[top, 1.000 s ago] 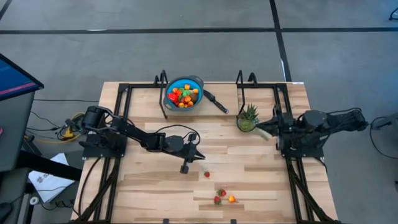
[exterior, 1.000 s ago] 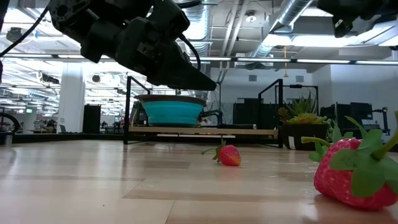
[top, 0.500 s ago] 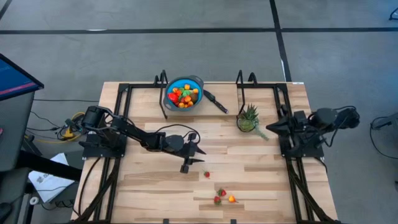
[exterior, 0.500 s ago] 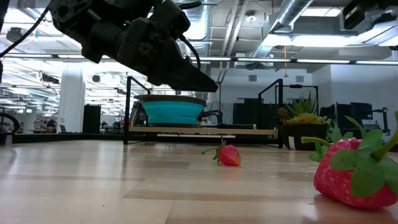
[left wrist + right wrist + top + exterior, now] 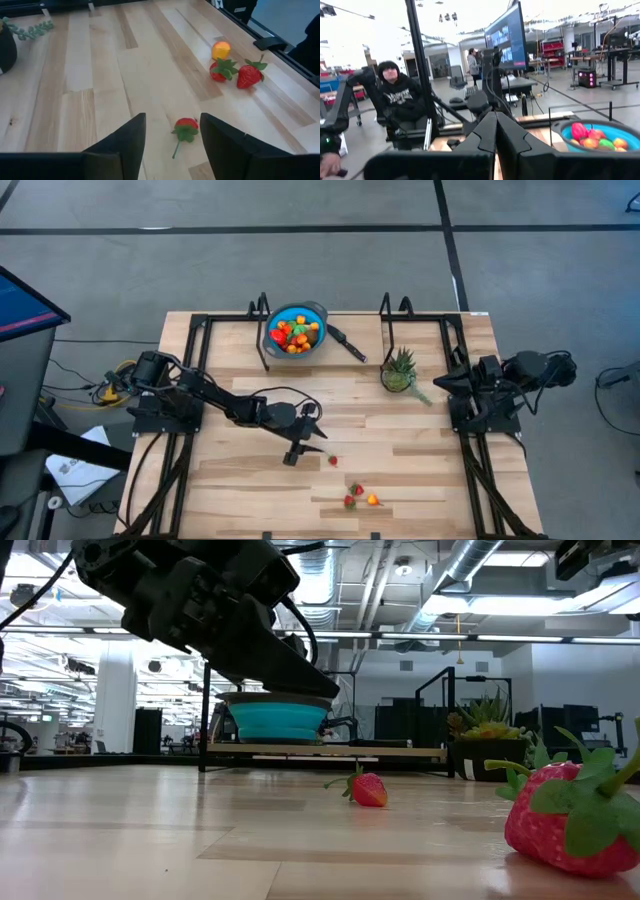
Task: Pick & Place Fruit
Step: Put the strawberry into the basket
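Standing clear of the loose fruit, the spiky plant (image 5: 399, 367) and blue bowl (image 5: 296, 328) sit far back. Left gripper (image 5: 171, 141), fingers apart, hovers over one strawberry (image 5: 185, 128); two more strawberries (image 5: 237, 73) and one orange piece (image 5: 221, 50) lie beyond. Right gripper (image 5: 495, 131) waits shut.

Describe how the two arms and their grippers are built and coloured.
Both arms are dark, near black, made of chunky jointed segments with thin black cables looping along them. The left gripper has two flat, broad black fingers with slanted tips. The right gripper has the same plain black fingers, tapering to narrow edges. No markings or labels show on either.
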### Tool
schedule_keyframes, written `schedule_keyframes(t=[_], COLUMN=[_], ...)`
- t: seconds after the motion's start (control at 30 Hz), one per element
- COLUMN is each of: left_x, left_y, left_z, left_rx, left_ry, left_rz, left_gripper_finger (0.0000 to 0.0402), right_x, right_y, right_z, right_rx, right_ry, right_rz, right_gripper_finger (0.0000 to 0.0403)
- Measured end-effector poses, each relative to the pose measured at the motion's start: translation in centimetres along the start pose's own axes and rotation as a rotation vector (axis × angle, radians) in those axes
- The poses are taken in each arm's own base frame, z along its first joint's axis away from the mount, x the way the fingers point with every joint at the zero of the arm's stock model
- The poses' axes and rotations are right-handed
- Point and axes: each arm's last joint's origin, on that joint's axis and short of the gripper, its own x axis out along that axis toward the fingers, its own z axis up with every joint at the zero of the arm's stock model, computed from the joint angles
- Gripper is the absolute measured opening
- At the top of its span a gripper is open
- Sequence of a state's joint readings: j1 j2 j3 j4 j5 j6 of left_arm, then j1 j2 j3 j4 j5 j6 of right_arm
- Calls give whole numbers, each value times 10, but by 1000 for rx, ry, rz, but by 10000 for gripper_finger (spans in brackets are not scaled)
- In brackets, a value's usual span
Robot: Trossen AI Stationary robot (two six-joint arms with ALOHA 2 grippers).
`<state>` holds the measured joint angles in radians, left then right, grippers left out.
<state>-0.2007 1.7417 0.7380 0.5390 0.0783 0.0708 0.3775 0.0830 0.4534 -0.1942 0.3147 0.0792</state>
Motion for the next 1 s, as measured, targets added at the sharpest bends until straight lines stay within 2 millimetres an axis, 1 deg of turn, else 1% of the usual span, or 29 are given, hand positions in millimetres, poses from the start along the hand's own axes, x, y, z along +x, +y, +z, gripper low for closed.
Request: schedule_keyframes(t=[0.1,0.2,0.27,0.37,0.6,1.0], left_x=[5,16,23,29,37,43], left_y=[2,0,-2,-2,2,2], left_z=[-7,-24,-33,-35,-43,-53], left_rx=[-6,-29,-39,-39,-38,-43], left_ry=[23,76,79,51,71,104], left_rz=[5,-7,-39,-56,-46,-55], left_gripper_finger=[182,184,184,182,181,177], right_x=[0,-2,-2,-3,-4,-4], right_y=[0,0,0,0,0,0], right_z=[2,8,10,13,13,13], right_rx=[1,2,5,7,-34,-37], right_ry=[-20,-37,-43,-51,-51,-46], right_rz=[2,3,4,7,6,7], right_gripper_finger=[0,0,0,0,0,0])
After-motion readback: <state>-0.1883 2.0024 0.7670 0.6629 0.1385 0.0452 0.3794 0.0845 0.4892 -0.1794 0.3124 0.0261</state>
